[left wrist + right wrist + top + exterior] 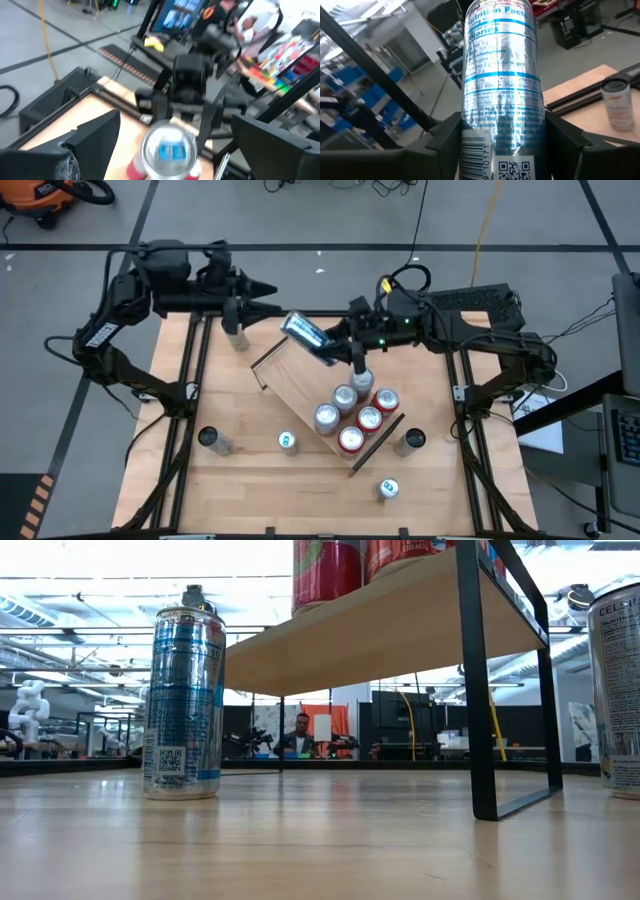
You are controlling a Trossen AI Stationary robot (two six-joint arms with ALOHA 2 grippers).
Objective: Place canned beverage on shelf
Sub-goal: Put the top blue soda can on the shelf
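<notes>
A silver-and-blue beverage can (305, 332) hangs tilted above the far left corner of the shelf (295, 375), a light-wood board with black end rails. My right gripper (330, 345) is shut on it. My left gripper (275, 298) stands open just to the can's far left; in its wrist view the can's top (167, 149) shows between and beyond its spread fingers, apart from them. Several cans (352, 415) stand upright on the shelf's right half. My right gripper pinches the can's side wall near its barcode end (487, 150) between its two fingers (445, 145), one on each side. It comes roughly level from the table's right. The can juts out ahead of the fingers, top end toward my left gripper, clear of shelf and table.
Loose cans stand on the table: one at the far left (235, 335), two near the left (212, 440) (288, 442), two at the right (410, 442) (387, 489). In the low view a silver-blue can (184, 695) stands beside the shelf's black leg (480, 690).
</notes>
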